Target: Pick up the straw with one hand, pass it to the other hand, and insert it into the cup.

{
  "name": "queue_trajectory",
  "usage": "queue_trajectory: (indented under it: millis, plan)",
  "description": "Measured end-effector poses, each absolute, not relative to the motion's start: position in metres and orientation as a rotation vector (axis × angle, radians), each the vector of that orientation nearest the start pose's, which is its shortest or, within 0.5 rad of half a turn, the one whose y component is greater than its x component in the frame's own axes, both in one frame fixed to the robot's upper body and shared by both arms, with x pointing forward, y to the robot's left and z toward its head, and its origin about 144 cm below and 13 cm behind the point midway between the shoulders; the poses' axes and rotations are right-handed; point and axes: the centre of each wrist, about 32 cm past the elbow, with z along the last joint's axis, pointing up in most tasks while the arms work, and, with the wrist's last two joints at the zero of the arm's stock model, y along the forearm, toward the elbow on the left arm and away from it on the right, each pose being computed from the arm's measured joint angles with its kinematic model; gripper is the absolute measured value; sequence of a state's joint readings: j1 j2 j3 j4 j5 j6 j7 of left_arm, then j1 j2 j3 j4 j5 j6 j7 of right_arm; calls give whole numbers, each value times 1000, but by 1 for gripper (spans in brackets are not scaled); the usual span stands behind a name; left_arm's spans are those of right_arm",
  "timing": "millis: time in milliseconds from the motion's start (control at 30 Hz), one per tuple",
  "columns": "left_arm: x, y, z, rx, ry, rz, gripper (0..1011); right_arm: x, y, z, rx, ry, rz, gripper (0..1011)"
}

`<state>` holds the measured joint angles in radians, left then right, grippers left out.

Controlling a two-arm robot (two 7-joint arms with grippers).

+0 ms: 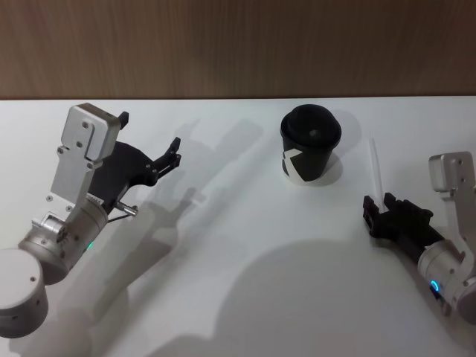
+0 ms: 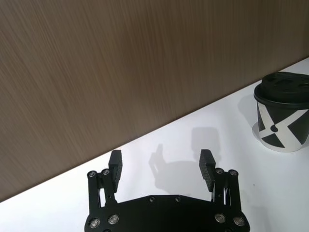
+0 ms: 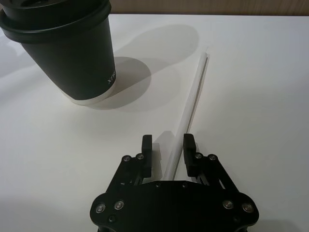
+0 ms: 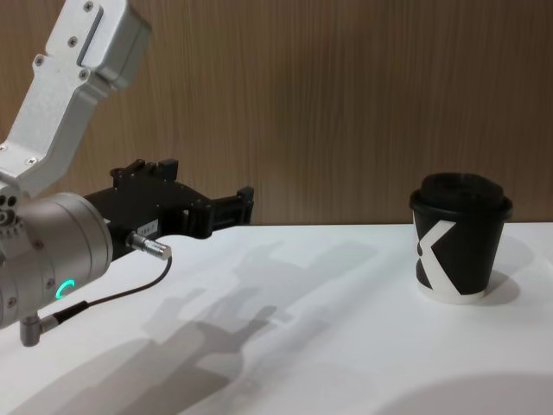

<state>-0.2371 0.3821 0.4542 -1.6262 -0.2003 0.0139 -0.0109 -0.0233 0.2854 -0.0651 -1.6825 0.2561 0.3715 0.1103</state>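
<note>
Narrowly parted, the right gripper [image 3: 168, 147] sits low over the table's right side. Its fingers [image 3: 189, 145] straddle the straw [image 3: 191, 96], which lies on the white table [image 3: 251, 72] just right of the cup [image 3: 67, 53]. The straw's near end is hidden under the gripper's body, and I cannot tell whether a pad touches it. The right wrist view cuts off the cup's lid. The left gripper [image 1: 149, 131] hangs wide open over the table's left side. A brown wood-grain wall [image 1: 238, 44] stands behind.
</note>
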Motion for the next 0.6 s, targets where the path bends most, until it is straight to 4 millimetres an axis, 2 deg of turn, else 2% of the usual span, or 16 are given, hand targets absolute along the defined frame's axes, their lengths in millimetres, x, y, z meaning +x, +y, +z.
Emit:
queue_trajectory:
  millis: [600]
  plan:
    - [492, 198, 1204, 61, -268, 1124, 1003, 451, -281, 1171, -253, 215, -1361, 267]
